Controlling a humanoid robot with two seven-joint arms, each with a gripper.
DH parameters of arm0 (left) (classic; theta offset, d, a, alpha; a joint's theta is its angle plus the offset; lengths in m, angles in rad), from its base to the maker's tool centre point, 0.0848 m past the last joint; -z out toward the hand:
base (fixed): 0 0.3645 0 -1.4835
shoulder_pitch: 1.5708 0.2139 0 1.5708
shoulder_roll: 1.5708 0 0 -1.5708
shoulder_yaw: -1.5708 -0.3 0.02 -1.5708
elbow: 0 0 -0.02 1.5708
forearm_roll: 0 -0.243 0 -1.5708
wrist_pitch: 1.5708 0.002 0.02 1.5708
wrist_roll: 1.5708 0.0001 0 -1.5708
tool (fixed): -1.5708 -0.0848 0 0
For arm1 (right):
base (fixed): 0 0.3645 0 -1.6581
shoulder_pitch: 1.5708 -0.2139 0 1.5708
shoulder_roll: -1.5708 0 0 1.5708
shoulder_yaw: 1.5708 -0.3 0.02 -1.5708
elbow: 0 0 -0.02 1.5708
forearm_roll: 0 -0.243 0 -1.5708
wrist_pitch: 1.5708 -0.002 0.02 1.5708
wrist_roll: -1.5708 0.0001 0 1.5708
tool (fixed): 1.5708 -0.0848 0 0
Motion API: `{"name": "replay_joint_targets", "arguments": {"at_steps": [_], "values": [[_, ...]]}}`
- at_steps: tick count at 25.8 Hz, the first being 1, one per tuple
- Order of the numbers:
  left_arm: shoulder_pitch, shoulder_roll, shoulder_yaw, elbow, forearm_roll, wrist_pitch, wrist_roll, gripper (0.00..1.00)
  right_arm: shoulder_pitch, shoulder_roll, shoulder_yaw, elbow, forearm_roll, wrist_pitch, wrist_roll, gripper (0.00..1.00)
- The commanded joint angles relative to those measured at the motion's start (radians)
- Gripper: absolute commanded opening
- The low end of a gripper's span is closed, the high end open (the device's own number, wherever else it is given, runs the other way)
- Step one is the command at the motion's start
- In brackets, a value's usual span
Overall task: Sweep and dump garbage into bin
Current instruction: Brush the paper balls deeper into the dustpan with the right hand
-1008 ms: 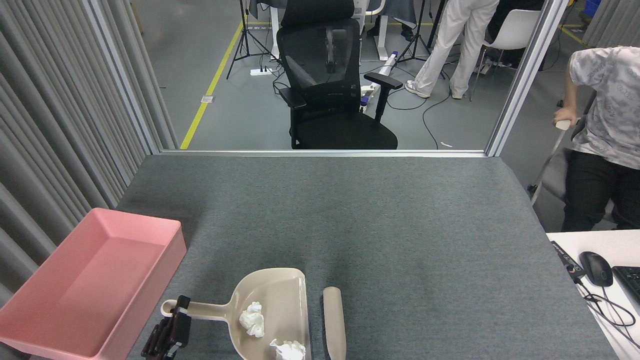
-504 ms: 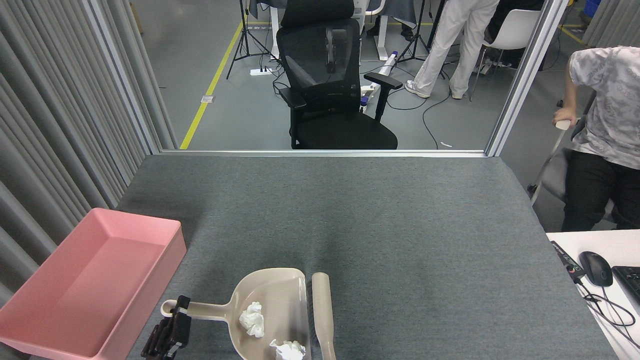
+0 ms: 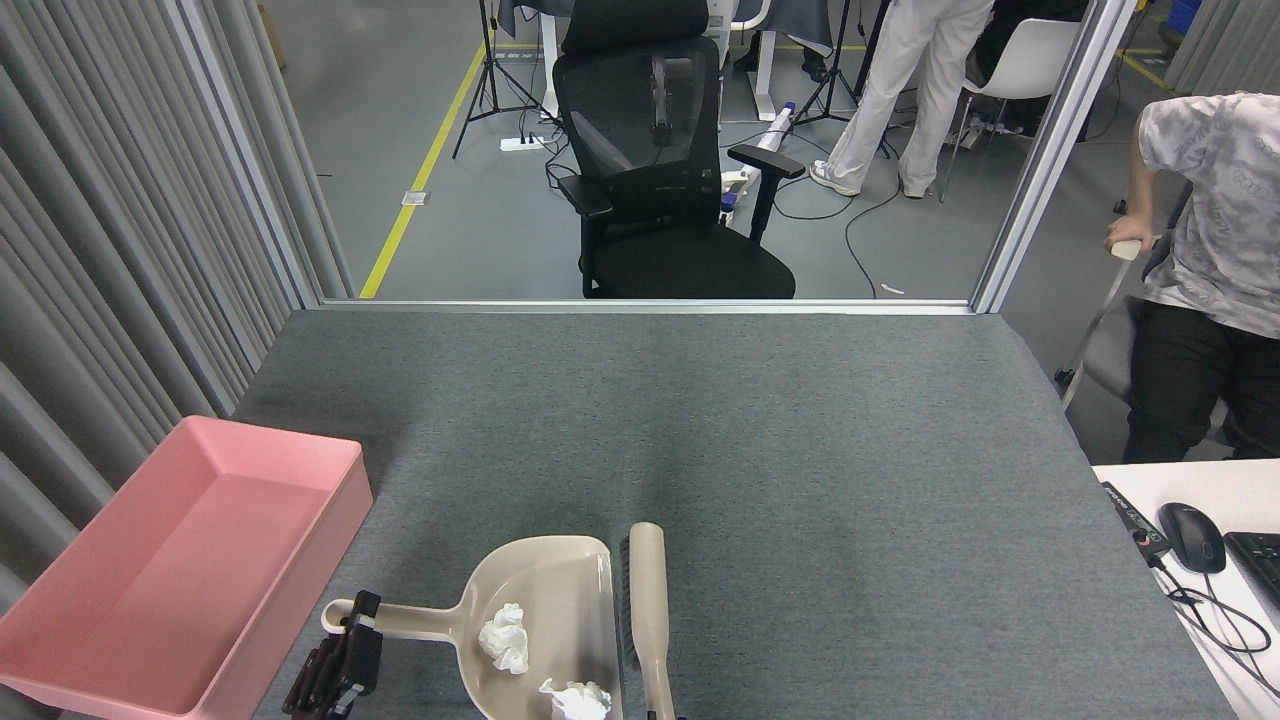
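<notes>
A: Head view first: what lies on the tabletop (image 3: 800, 450), and what is it made of?

B: The tabletop is covered in grey, felt-like fabric with a fine weave. On it sits a beige dustpan (image 3: 545, 625), smooth plastic, rounded at the back with a thin handle ending in a loop. Inside lie two crumpled white tissue balls: one tissue ball (image 3: 504, 637) near the middle of the pan, the other tissue ball (image 3: 575, 699) at the bottom edge of the picture.

A: And the bin?

B: The pink bin (image 3: 60, 660) is a shallow rectangular plastic tray with sloped walls, standing at the tabletop's left edge, beside the dustpan's handle but apart from it. No tissue shows inside.

A: What about the tools?

B: The left tool (image 3: 340, 655) is dark and closed around the dustpan handle near its looped end. The right tool is out of sight; only a beige brush (image 3: 648, 620) rises from the bottom edge, long and rounded, dark bristles pressed against the dustpan's right rim.
</notes>
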Motion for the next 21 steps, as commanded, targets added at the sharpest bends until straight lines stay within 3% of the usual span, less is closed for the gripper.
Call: {"name": "replay_joint_targets", "arguments": {"at_steps": [1, 11, 14, 17, 21], "values": [[0.001, 0.001, -0.002, -0.007, 0.0, -0.001, 0.0, 0.41, 0.008, -0.012, 0.217, 0.001, 0.024, 0.038, -0.006, 0.0], [0.005, -0.001, -0.015, -0.013, -0.002, 0.001, 0.0, 0.41, 0.039, -0.07, 0.214, 0.001, 0.046, 0.006, -0.011, 0.0], [0.005, -0.001, -0.015, -0.013, -0.002, -0.001, 0.0, 0.42, 0.037, -0.133, 0.196, -0.01, 0.049, 0.008, -0.046, 0.0], [0.005, -0.001, -0.015, -0.011, -0.005, 0.001, 0.0, 0.42, 0.037, -0.176, 0.07, -0.011, 0.047, -0.02, -0.046, 0.0], [0.005, -0.001, -0.015, -0.01, -0.008, 0.001, 0.0, 0.42, 0.047, -0.239, -0.146, -0.011, 0.04, -0.169, -0.04, 0.0]]}}
